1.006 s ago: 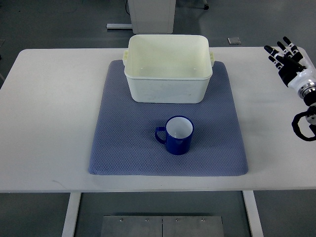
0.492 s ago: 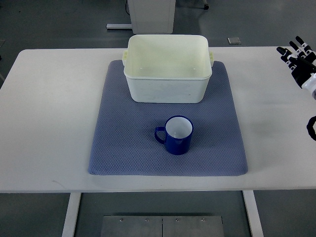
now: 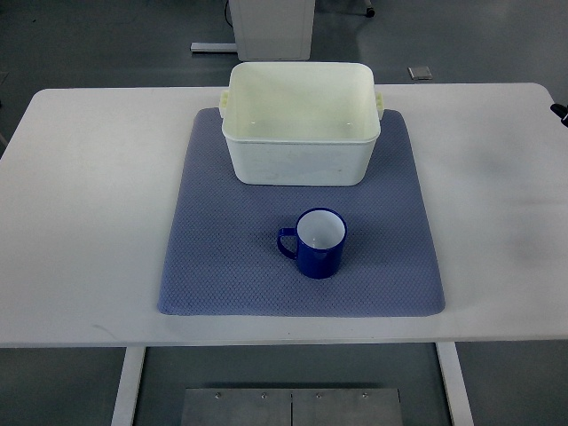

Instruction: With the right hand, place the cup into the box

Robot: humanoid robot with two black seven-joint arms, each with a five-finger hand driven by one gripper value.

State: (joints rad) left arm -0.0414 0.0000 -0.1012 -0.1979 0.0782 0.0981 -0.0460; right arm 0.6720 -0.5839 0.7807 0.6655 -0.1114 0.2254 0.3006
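A blue cup [image 3: 319, 243] with a white inside stands upright on the blue-grey mat [image 3: 222, 257], its handle pointing left. Behind it on the same mat sits the cream plastic box [image 3: 302, 151], which holds nothing. Only a dark sliver of my right hand [image 3: 562, 112] shows at the right edge of the picture, far from the cup and the box. My left arm is out of sight.
The mat lies in the middle of a white table [image 3: 89, 195]. Beyond the table's far edge are a white cabinet base [image 3: 273, 27] and a small grey plate on the floor [image 3: 420, 73].
My right hand has drawn back to the right, from over the table's right end to almost out of the picture. Cup and box have not moved.
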